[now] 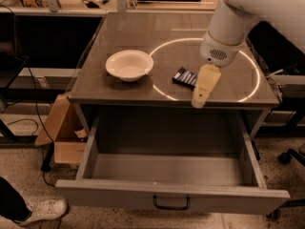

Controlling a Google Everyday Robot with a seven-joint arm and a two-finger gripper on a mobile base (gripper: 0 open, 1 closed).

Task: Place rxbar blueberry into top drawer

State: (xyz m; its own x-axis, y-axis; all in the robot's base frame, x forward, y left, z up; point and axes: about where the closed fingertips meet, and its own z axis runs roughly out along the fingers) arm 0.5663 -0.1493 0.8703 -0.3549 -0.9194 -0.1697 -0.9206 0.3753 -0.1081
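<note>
My gripper hovers at four o'clock of the rxbar blueberry (open or closed, I cannot tell), so I should centre over it and straddle its narrow sides.

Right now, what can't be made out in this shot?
- rxbar blueberry: camera view, right end hidden behind the gripper, which hangs over the table's front edge; lettering too small to read.
- top drawer: rear shadowed under the table.
- Arm: cut off by the top and right edges.
</note>
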